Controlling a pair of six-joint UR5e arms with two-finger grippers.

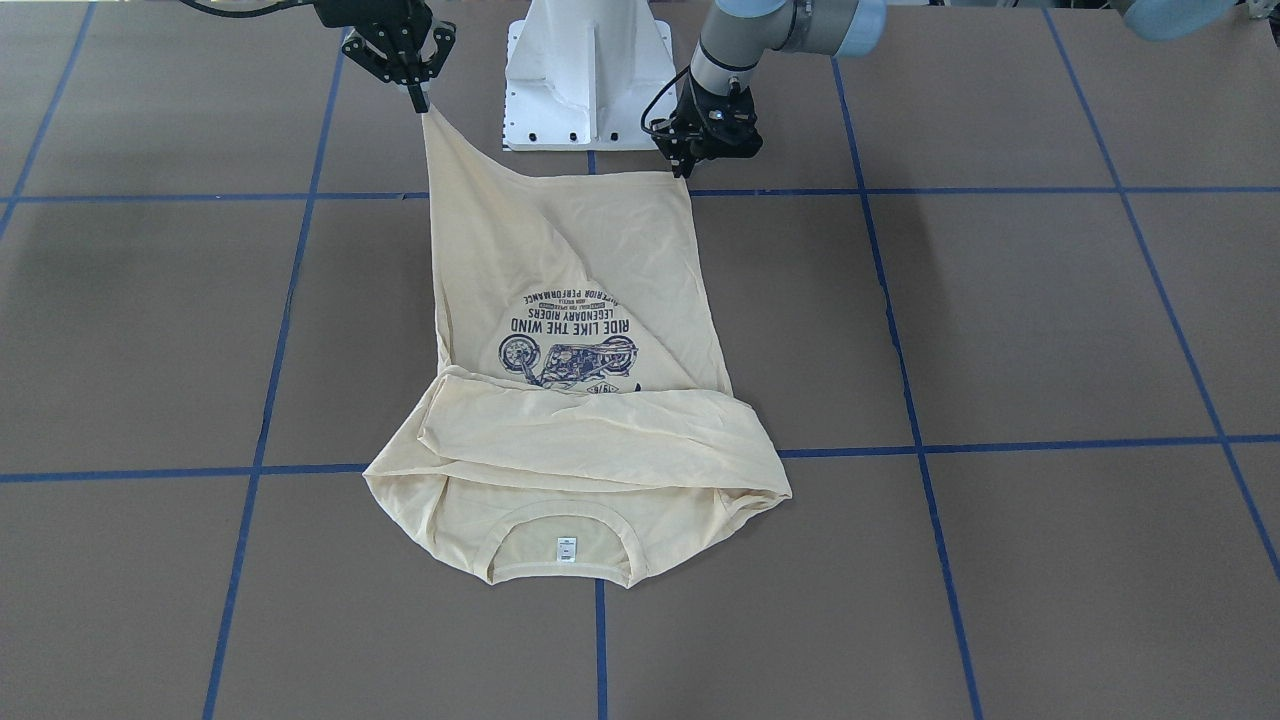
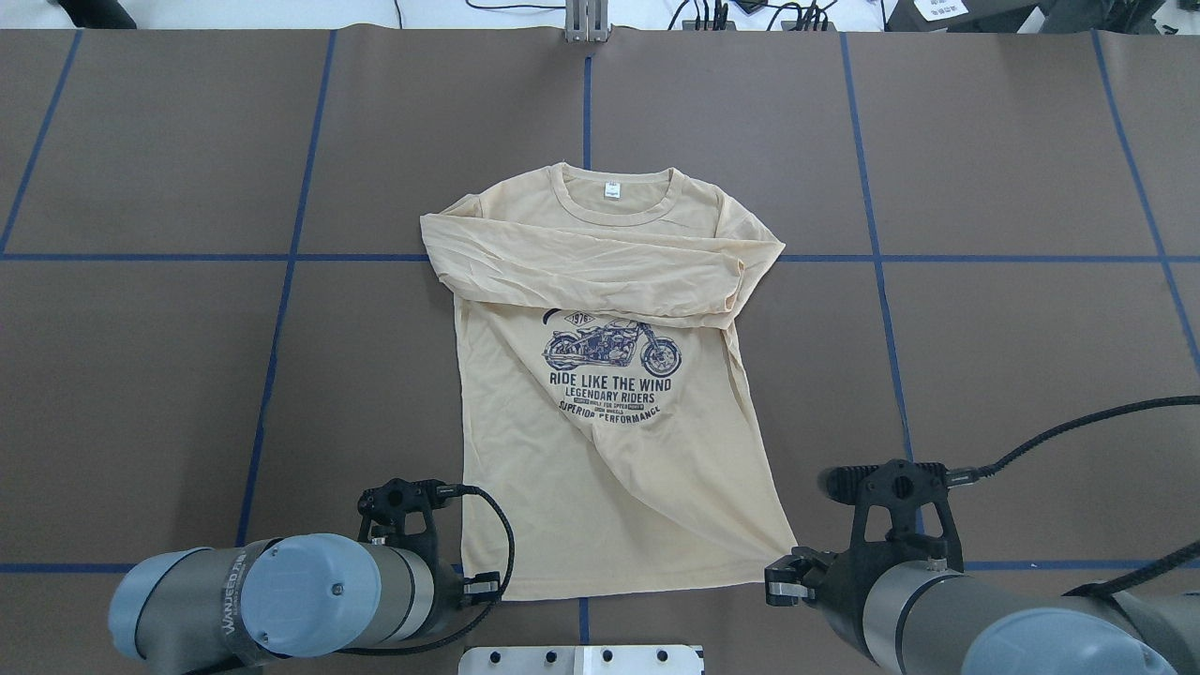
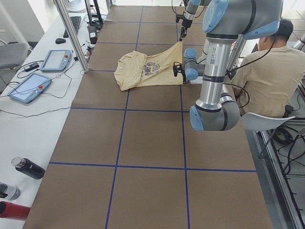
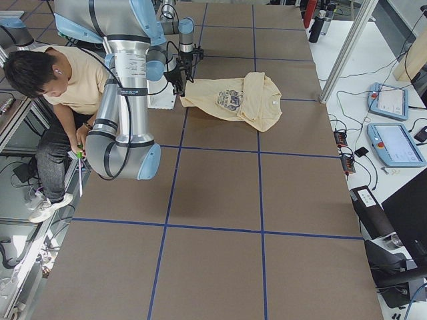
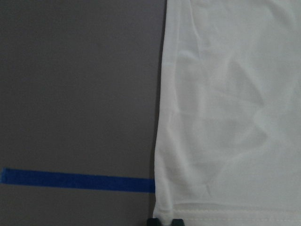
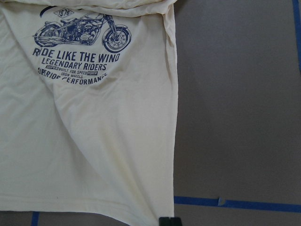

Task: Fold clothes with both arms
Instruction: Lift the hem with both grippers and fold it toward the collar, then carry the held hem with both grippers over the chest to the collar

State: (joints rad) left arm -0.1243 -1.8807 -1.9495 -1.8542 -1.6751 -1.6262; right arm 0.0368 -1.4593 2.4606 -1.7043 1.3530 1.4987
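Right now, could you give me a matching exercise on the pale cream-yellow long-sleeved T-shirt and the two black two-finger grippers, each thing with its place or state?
1. sleeves of the cream-yellow T-shirt
2. small white neck label
3. right black gripper
4. left black gripper

a. low at a hem corner
b. folded across the chest
c. holds a hem corner lifted
d. inside the collar

Pairs: 1-b, 2-d, 3-c, 4-a

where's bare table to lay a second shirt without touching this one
Bare table spreads wide on both sides of the T-shirt, and a narrower strip runs beyond its collar to the far edge. It is crowded on the robot's side: the left gripper is closing on one hem corner and the right gripper pinches the other, flanking the white base.
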